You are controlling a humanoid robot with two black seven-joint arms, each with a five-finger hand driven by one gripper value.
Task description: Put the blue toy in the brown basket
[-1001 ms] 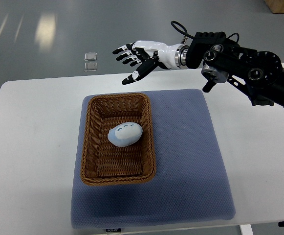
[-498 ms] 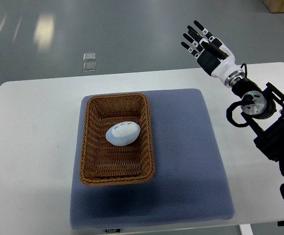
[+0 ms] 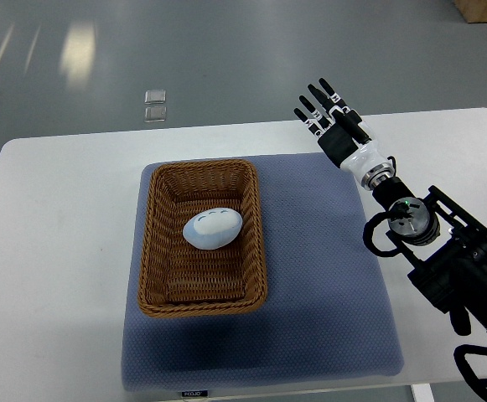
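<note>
- The right hand, which a second ago hung beyond the brown basket, has swung away to the basket's right, fingers spread and empty.
- The blue toy lies inside the basket (unmoved throughout), so the placing looks done.
- The basket sits on a blue mat; two small clear squares lie on the floor beyond it; nothing blocks anything.

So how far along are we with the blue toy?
Placement looks done: the blue toy lies inside the brown basket on the blue mat. Nothing is in hand; the right hand is open, off past the mat's far right corner. Nothing appears left.
</note>
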